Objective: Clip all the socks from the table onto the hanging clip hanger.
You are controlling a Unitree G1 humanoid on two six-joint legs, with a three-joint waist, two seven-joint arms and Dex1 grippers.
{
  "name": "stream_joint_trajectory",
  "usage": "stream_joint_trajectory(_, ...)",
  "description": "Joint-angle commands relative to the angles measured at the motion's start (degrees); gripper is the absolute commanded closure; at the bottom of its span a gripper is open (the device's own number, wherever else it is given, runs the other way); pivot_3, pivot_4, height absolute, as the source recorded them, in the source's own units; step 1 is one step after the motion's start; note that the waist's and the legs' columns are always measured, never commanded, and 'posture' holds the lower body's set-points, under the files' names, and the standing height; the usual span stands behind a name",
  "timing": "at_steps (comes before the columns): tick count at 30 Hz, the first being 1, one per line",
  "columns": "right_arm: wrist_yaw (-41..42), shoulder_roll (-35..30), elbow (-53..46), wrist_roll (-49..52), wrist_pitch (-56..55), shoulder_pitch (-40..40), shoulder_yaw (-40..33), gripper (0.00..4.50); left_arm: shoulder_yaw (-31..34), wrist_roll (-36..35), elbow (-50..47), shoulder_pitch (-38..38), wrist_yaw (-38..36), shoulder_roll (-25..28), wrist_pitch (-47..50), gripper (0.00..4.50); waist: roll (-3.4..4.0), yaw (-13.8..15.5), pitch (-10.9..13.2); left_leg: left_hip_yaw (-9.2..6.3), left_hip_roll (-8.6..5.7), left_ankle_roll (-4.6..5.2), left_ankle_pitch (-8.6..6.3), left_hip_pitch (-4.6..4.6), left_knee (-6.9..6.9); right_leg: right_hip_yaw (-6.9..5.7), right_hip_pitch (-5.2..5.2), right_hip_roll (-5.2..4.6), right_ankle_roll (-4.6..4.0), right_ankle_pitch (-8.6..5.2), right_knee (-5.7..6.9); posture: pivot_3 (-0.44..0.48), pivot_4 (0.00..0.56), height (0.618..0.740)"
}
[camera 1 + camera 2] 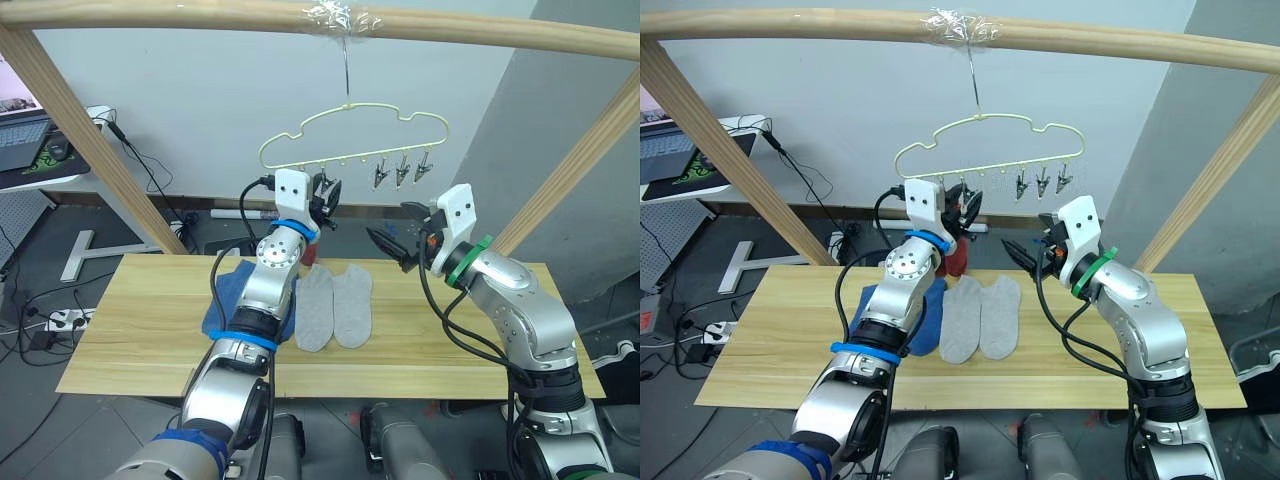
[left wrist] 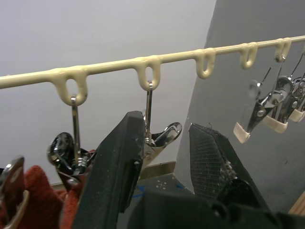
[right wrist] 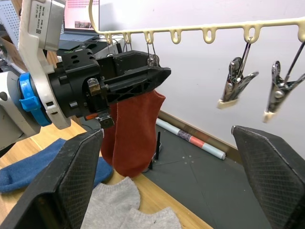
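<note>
The pale-yellow clip hanger hangs by its hook from the top pole. A rust-red sock dangles from a clip near the hanger's left end. My left gripper is raised to the neighbouring metal clip. That clip rests against one finger, and the fingers stand apart. My right gripper is open and empty, just right of the hanging sock and below three free clips. Two grey socks lie side by side on the table. Blue sock fabric lies partly under my left arm.
A frame of round wooden poles spans the table, with slanted legs at both sides. A laptop sits on a desk at far left. Cables and a power strip lie on the floor.
</note>
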Motion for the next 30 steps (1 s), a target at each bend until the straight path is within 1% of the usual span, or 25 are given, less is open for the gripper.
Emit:
stream_joint_trajectory(1, -0.25, -0.29, -2.08, 0.83, -0.57, -0.28, -1.1, 0.0, -0.29, 0.61, -0.69, -1.89, 0.21, -0.05, -1.39, 2.66, 0.0, 0.0, 0.0, 0.0, 0.0, 0.0, 0.0, 0.0, 0.0, 0.0, 0.0, 0.0, 0.0, 0.0, 0.0, -0.118, 0.216, 0.74)
stream_joint_trajectory(25, -0.02, -0.31, -2.05, 0.87, -0.63, -0.55, -0.88, 0.0, -0.14, 1.12, -0.15, -1.73, 0.34, 0.39, -1.41, 2.66, 0.0, 0.0, 0.0, 0.0, 0.0, 0.0, 0.0, 0.0, 0.0, 0.0, 0.0, 0.0, 0.0, 0.0, 0.0, -0.113, 0.214, 0.74)
stream_joint_trajectory(30, -0.1, -0.29, -2.19, 0.9, -0.55, -0.42, -0.94, 0.0, -0.46, 2.27, 0.99, -2.07, 0.72, 1.03, -1.39, 2.66, 0.0, 0.0, 0.0, 0.0, 0.0, 0.0, 0.0, 0.0, 0.0, 0.0, 0.0, 0.0, 0.0, 0.0, 0.0, -0.113, 0.214, 0.74)
